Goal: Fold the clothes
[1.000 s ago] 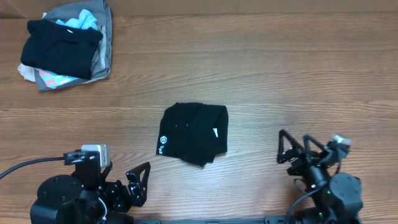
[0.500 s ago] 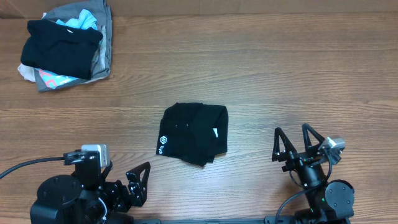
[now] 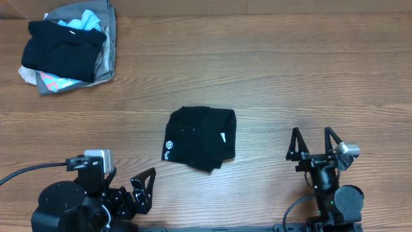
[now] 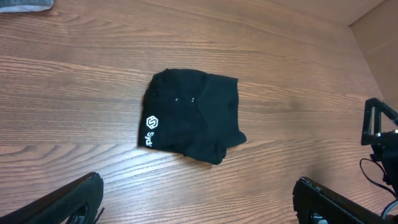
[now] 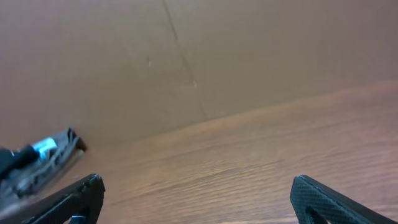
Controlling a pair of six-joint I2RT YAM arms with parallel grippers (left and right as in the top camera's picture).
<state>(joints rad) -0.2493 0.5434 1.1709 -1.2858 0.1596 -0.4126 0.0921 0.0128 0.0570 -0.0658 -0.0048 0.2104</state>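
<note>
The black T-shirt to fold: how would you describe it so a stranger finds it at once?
On the wooden table, look near the middle, away from the heap of mixed garments in the far left corner. One black T-shirt lies there alone, bundled compactly. Unlike the heap's black piece, it shows a small white hexagon logo at its left edge.
</note>
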